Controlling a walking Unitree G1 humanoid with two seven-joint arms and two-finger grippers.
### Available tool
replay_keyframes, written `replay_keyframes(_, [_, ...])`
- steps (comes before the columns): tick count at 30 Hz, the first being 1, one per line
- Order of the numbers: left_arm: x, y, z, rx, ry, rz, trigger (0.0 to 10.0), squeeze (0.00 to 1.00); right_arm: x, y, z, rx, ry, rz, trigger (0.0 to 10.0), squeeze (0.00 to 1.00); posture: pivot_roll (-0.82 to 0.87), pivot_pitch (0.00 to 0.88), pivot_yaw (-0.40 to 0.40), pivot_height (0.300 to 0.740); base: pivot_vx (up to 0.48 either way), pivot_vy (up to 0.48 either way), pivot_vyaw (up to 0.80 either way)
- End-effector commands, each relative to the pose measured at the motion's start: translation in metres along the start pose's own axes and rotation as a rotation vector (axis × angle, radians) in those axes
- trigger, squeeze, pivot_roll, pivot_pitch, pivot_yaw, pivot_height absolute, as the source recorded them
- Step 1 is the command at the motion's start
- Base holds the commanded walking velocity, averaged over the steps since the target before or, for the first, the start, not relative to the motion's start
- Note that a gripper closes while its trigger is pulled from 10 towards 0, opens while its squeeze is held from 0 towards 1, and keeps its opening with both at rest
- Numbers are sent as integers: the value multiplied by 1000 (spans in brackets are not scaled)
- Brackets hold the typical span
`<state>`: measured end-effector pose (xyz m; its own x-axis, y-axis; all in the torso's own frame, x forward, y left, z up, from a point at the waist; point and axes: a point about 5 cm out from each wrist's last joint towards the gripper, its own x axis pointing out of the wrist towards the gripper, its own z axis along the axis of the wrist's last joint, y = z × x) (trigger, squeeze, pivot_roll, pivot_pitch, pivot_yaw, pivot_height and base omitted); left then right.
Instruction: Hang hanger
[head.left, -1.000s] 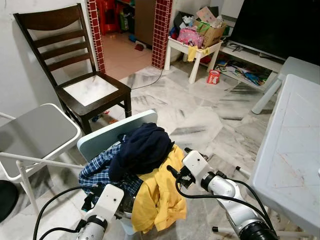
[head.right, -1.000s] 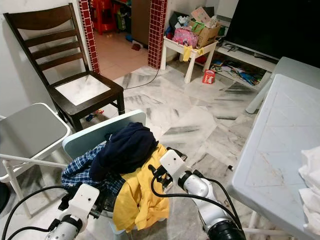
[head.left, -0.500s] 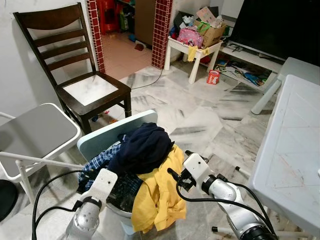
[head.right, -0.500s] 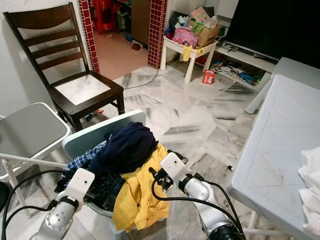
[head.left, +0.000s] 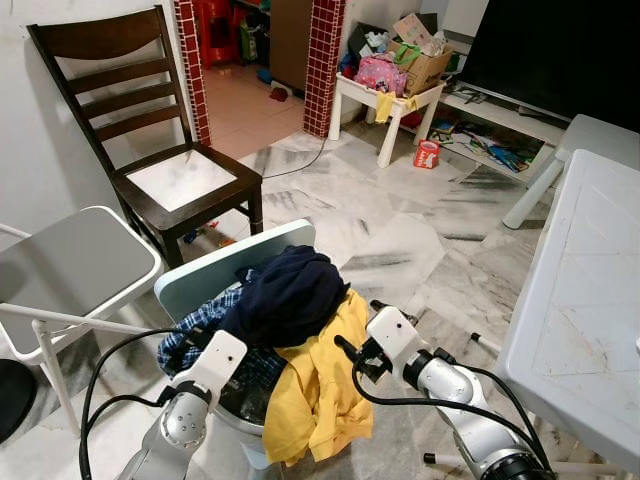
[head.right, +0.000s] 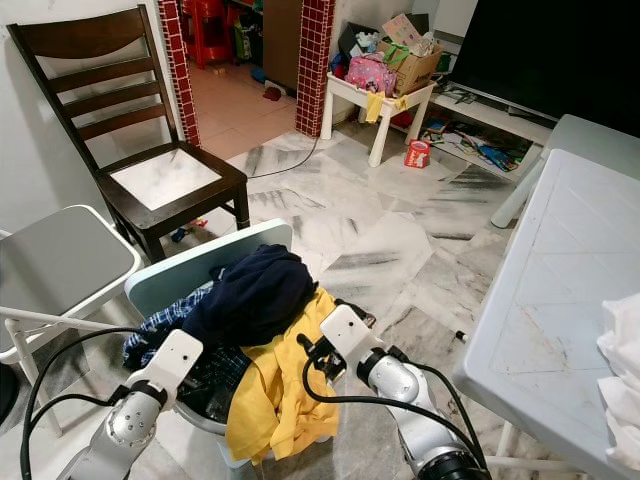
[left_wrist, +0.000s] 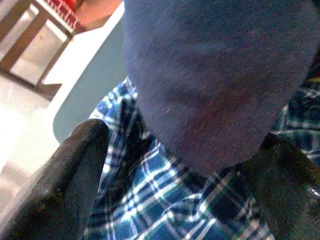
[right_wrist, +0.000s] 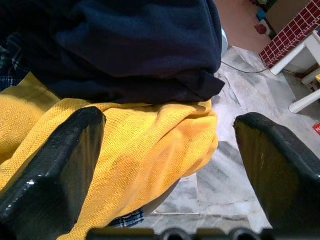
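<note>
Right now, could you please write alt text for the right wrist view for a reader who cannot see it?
The right gripper, fingers open, faces a yellow shirt draped under a dark navy garment. Grey marble floor lies beyond.

At lower centre you see a navy garment (head.left: 285, 295) on a blue-and-white plaid shirt (head.left: 205, 330) and a yellow shirt (head.left: 320, 390), all on a pale teal chair (head.left: 230, 265). Upper left, your dark brown wooden chair (head.left: 130, 110); left edge, a grey seat (head.left: 70, 265). The floor (head.left: 400, 230) is grey-veined white marble.
</note>
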<state>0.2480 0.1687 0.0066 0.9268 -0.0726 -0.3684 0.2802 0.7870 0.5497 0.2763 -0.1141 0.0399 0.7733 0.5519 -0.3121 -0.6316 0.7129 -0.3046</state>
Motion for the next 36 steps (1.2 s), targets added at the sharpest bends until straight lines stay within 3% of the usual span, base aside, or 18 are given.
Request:
replay_keyframes(1, [2, -5, 4, 18, -24, -14, 10000, 0, -3, -5, -1, -4, 8, -17, 10000, 0, 42, 0, -76, 740, 0, 0, 0])
replay_keyframes(3, [4, -7, 6, 55, -54, -27, 10000, 0, -3, -5, -1, -3, 8, -18, 10000, 0, 38, 0, -73, 740, 0, 0, 0])
replay_keyframes(4, [5, -8, 6, 47, -57, -33, 8980, 0, -3, -5, -1, -3, 8, -19, 10000, 0, 38, 0, -73, 740, 0, 0, 0])
replay_keyframes(5, [6, -9, 7, 31, -62, -45, 0, 0, -3, -5, 0, -4, 8, -20, 10000, 0, 37, 0, -74, 740, 0, 0, 0])
replay_keyframes(27, [12, -11, 16, 75, -147, -97, 0, 0, -2, -5, 1, -4, 5, -30, 10000, 0, 26, 0, -60, 740, 0, 0, 0])
replay_keyframes(36, [11, -7, 18, 107, -150, -1, 0, 0, -3, -5, 0, -6, 7, -36, 10000, 0, 28, 0, -58, 740, 0, 0, 0])
